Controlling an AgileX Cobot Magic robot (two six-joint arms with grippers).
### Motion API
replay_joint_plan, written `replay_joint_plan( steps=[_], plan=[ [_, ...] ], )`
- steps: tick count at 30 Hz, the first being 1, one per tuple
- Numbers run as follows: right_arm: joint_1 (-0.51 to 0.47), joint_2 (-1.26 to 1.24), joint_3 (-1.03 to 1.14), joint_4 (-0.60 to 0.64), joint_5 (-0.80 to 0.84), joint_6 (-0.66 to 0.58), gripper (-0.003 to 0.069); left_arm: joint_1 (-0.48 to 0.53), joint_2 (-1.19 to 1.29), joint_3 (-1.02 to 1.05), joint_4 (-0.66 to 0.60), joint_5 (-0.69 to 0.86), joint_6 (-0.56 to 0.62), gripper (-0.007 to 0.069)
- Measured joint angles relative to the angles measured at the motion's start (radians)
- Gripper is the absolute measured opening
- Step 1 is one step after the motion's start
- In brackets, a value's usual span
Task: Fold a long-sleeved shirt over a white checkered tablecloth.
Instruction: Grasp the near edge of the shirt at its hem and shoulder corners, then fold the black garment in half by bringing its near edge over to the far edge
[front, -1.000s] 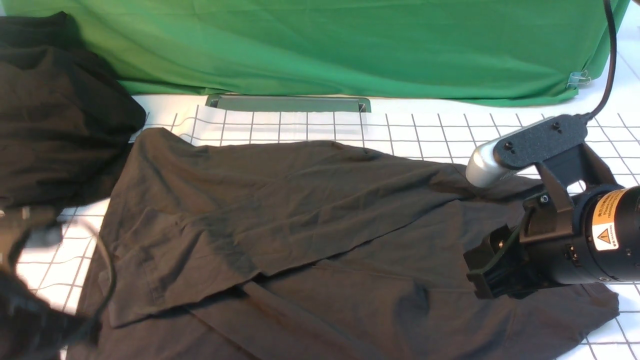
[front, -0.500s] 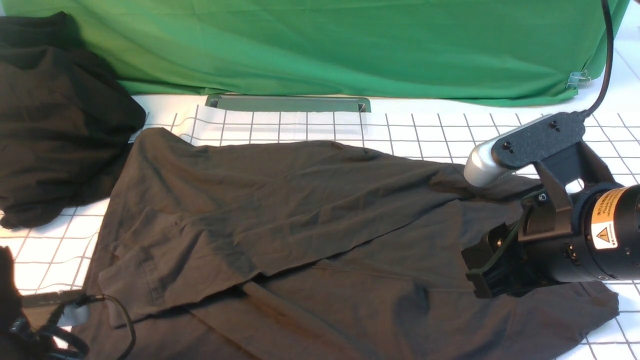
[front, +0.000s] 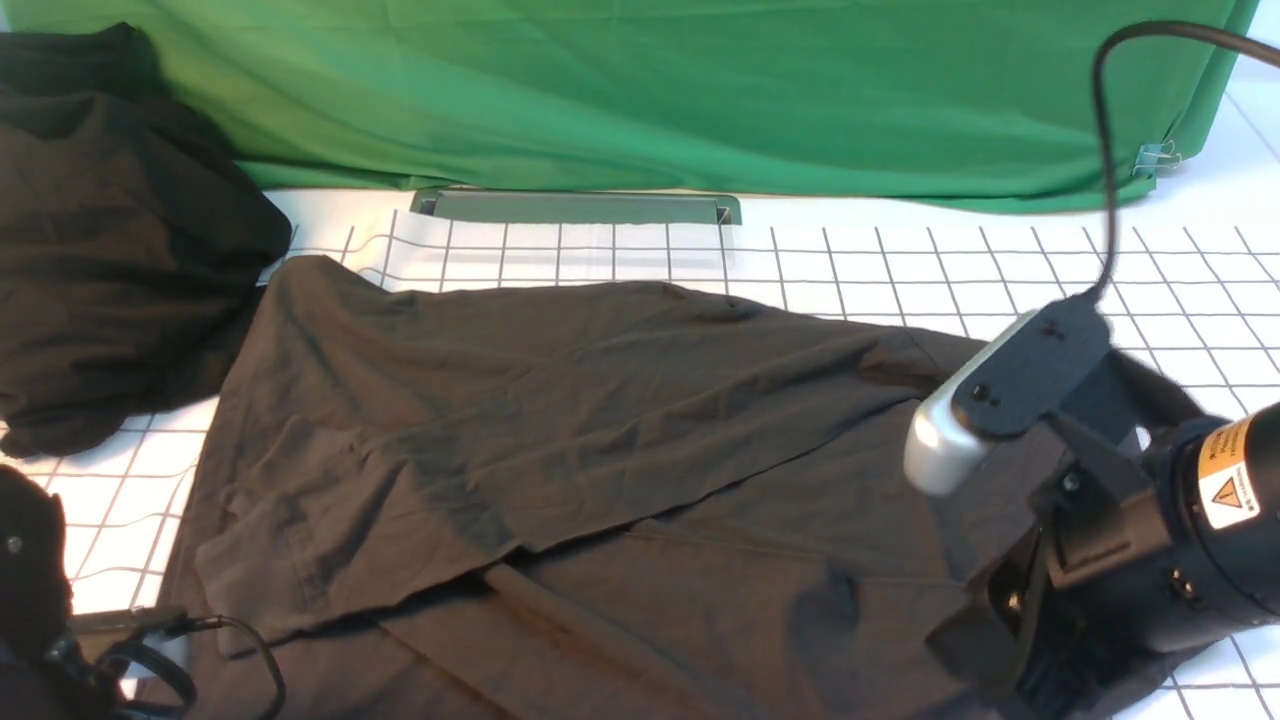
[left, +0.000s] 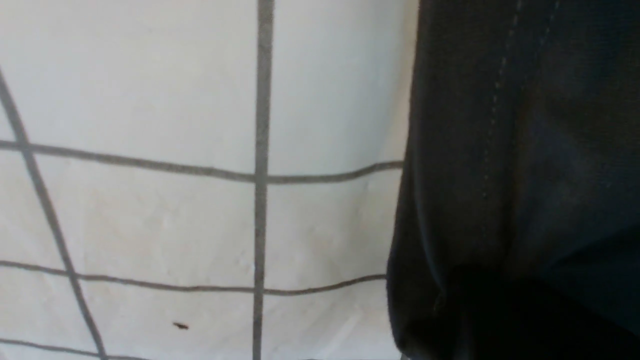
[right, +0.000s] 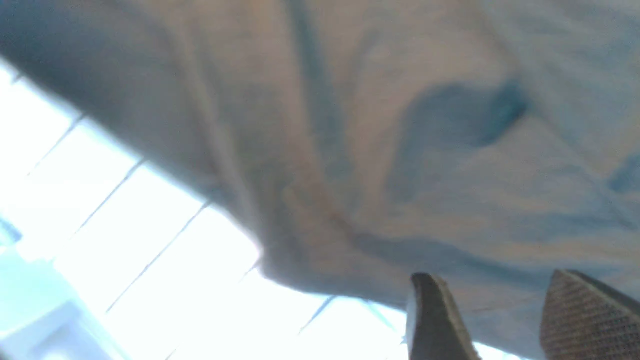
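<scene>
Lower left: your left gripper, unseen, was closed, hold unclear. Centre: the long-sleeved shirt (front: 600, 430) lay on the white checkered tablecloth (front: 1000, 270). Lower right: your right gripper (right: 500, 325) stood over its edge — fingers (right: 435, 320) apart, empty.

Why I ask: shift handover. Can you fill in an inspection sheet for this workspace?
Surface: white checkered tablecloth, flat, one small dark speck seen.
Job's things: long-sleeved shirt spread on the tablecloth, wrinkled, one layer folded over another.
Clutter: black cloth heap at the far left, beside the shirt.
Grippers: right gripper open, low over the shirt's right part, nothing between its fingers. Left gripper shut, its fingers out of view, close to the shirt's hem.
Cables: black cable arching up from the right wrist camera. Thin cable looping on the shirt's near left corner.
Surroundings: green backdrop cloth behind, clip at its right edge, grey slot at its foot.
</scene>
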Motion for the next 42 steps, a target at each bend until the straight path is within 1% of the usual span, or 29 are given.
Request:
replay_joint_plan(
  steps=[1,2,3,4,5,6,8,9,10,11,12,13,16,18,20,21,24,26,28,29,30,32,36,37,39,41,42],
  plan=[
    [0.010,0.005,-0.003,0.059,0.024,-0.086,0.0295,0.000,-0.016,-0.017,0.008,0.021,0.000,0.0006],
    [0.034,0.017,-0.003,0.092,0.048,-0.123,0.0295,0.000,-0.035,-0.033,0.010,0.046,0.000,0.0003],
    [0.034,0.019,-0.003,0.092,0.048,-0.127,0.0295,0.000,-0.038,-0.038,0.010,0.049,0.000,0.0003],
    [0.054,0.027,-0.003,0.099,0.058,-0.143,0.0295,0.000,-0.054,-0.046,0.011,0.063,0.000,0.0003],
    [0.106,0.058,-0.003,0.100,0.071,-0.157,0.0295,0.000,-0.091,-0.069,0.013,0.088,0.000,0.0003],
    [0.112,0.062,-0.003,0.096,0.071,-0.160,0.0295,0.000,-0.096,-0.075,0.013,0.091,0.000,0.0003],
    [0.196,0.128,0.011,0.054,0.068,-0.145,0.0302,0.000,-0.178,-0.105,0.013,0.137,0.000,0.0003],
    [0.206,0.138,0.014,0.042,0.066,-0.139,0.0306,0.000,-0.184,-0.106,0.013,0.142,0.000,0.0003],
    [0.241,0.182,0.030,0.014,0.052,-0.109,0.0334,0.000,-0.228,-0.111,0.019,0.162,0.000,0.0003],
    [0.245,0.187,0.032,0.006,0.050,-0.101,0.0344,0.000,-0.233,-0.113,0.022,0.163,0.000,0.0003],
    [0.264,0.232,0.047,-0.020,0.020,-0.070,0.0384,0.000,-0.272,-0.112,0.037,0.177,0.000,0.0003],
    [0.266,0.237,0.049,-0.023,0.015,-0.066,0.0396,0.000,-0.281,-0.112,0.037,0.179,0.000,0.0002],
    [0.276,0.320,0.068,-0.059,-0.062,-0.026,0.0476,0.000,-0.337,-0.112,0.037,0.186,-0.001,0.0003],
    [0.277,0.379,0.073,-0.079,-0.123,-0.002,0.0498,0.000,-0.362,-0.112,0.037,0.186,-0.001,0.0003],
    [0.277,0.414,0.073,-0.086,-0.152,0.006,0.0498,0.000,-0.370,-0.112,0.037,0.187,-0.001,0.0003],
    [0.277,0.429,0.073,-0.086,-0.163,0.010,0.0491,0.000,-0.372,-0.112,0.037,0.188,-0.001,0.0003],
    [0.277,0.476,0.073,-0.098,-0.179,0.017,0.0419,0.000,-0.372,-0.112,0.037,0.189,-0.001,0.0003],
    [0.277,0.491,0.073,-0.115,-0.180,0.025,0.0284,0.000,-0.372,-0.112,0.027,0.189,-0.001,0.0003],
    [0.277,0.490,0.073,-0.117,-0.168,0.046,0.0126,0.000,-0.372,-0.112,0.011,0.189,0.001,0.0003],
    [0.277,0.489,0.073,-0.117,-0.165,0.048,0.0113,0.000,-0.373,-0.112,0.008,0.189,0.003,0.0003],
    [0.277,0.479,0.074,-0.117,-0.144,0.055,0.0063,0.000,-0.376,-0.112,-0.013,0.189,0.010,0.0002],
    [0.277,0.443,0.079,-0.117,-0.104,0.071,0.0033,0.000,-0.388,-0.112,-0.051,0.189,0.022,0.0002],
    [0.278,0.299,0.109,-0.117,-0.009,0.098,0.0029,0.000,-0.465,-0.112,-0.084,0.190,0.037,0.0002],
    [0.278,0.299,0.109,-0.117,-0.009,0.098,0.0029,0.000,-0.469,-0.113,-0.084,0.190,0.037,0.0002],
    [0.278,0.223,0.113,-0.117,0.020,0.104,0.0029,0.000,-0.500,-0.131,-0.084,0.197,0.031,0.0002],
    [0.276,0.165,0.107,-0.117,0.028,0.107,0.0029,0.000,-0.506,-0.177,-0.078,0.205,0.012,0.0002],
    [0.259,0.144,0.084,-0.117,0.047,0.108,0.0029,0.000,-0.493,-0.246,-0.070,0.206,-0.001,0.0002]
  ],
)
